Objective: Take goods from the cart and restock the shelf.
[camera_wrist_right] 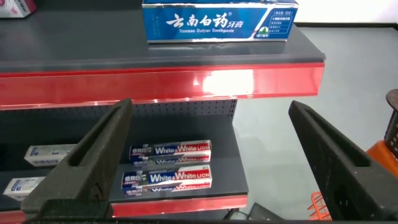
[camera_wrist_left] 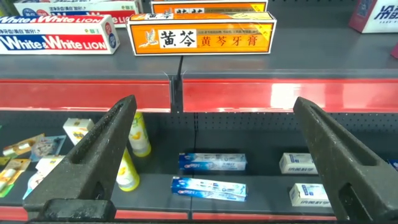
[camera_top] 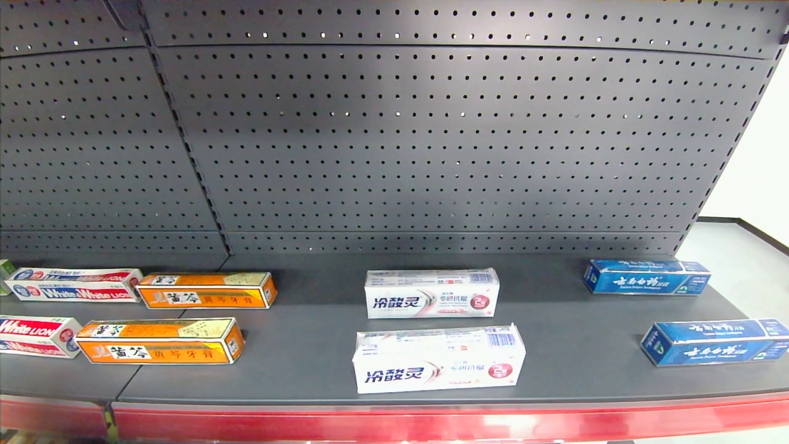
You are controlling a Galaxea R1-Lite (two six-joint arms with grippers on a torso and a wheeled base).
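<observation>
The grey shelf (camera_top: 308,320) holds pairs of toothpaste boxes: white-and-red ones (camera_top: 74,283) at far left, orange ones (camera_top: 206,290), white ones (camera_top: 431,293) in the middle and blue ones (camera_top: 646,276) at right. My left gripper (camera_wrist_left: 213,102) is open and holds nothing. It sits below and in front of the shelf's red front edge (camera_wrist_left: 249,96), under the front orange box (camera_wrist_left: 202,37). My right gripper (camera_wrist_right: 210,106) is also open with nothing in it, under the front blue box (camera_wrist_right: 217,22) near the shelf's right end.
A perforated grey back panel (camera_top: 431,154) rises behind the shelf. A lower shelf carries more boxes (camera_wrist_left: 211,162) (camera_wrist_right: 171,151) and small bottles (camera_wrist_left: 138,134). Bare floor (camera_wrist_right: 280,143) and an orange frame part (camera_wrist_right: 384,150) lie right of the shelving.
</observation>
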